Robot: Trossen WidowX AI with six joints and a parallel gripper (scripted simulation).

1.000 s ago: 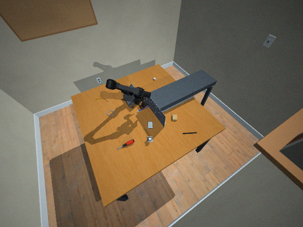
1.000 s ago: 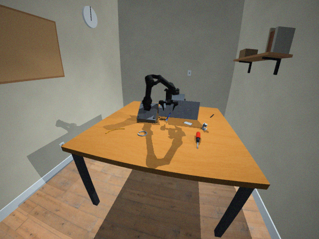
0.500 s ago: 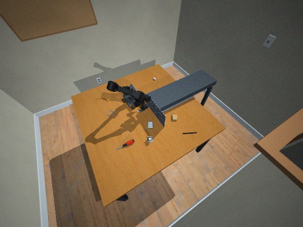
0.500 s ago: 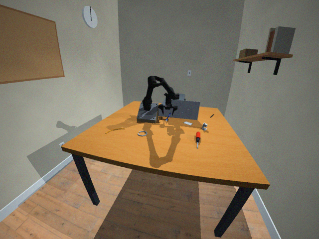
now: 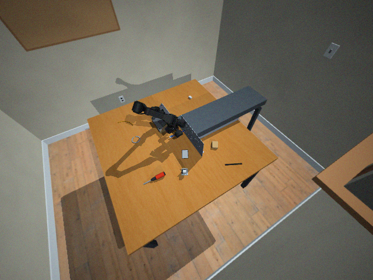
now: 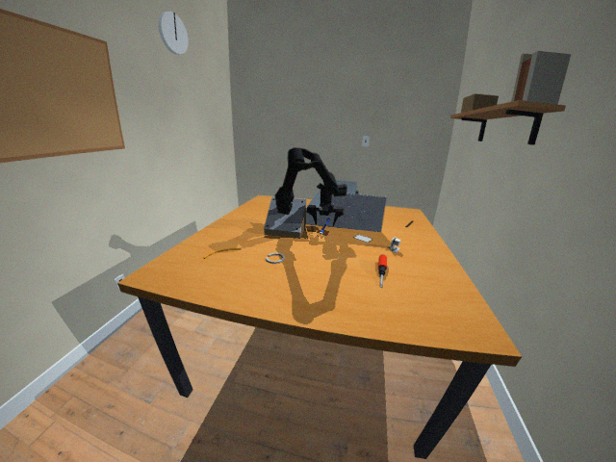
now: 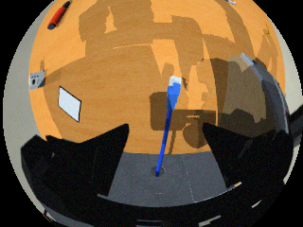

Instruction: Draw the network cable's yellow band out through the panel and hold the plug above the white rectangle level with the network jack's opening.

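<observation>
We see our gripper [image 7: 166,142] hanging close in front of the grey perforated panel [image 5: 192,137], its two dark fingers spread wide apart with nothing held between them. In the wrist view the blue network cable [image 7: 166,129] runs between the two fingers without touching either, coming out of the panel's grey face at the bottom and reaching over the orange table [image 5: 168,205] to its pale plug [image 7: 174,81], which sits free at the far end. We cannot make out the yellow band in any view. The white rectangle [image 5: 185,153] lies flat on the table near the panel's foot, and in the wrist view it shows well to the left of the cable. The network jack [image 5: 184,171] on its small bracket stands beyond the rectangle, nearer the red-handled screwdriver [image 5: 156,177]. From the exterior view we see the arm [image 6: 305,168] arched up from its grey base [image 6: 283,226] and bent down to the cable, whose blue stub shows just under the wrist. A grey cover [image 5: 222,109] stretches back from the panel's top. Also on the table are a wire ring [image 5: 136,139], a thin yellow wire [image 5: 126,122], a small wooden block [image 5: 214,144], a black rod [image 5: 233,164] and a small white cube [image 5: 190,97].
</observation>
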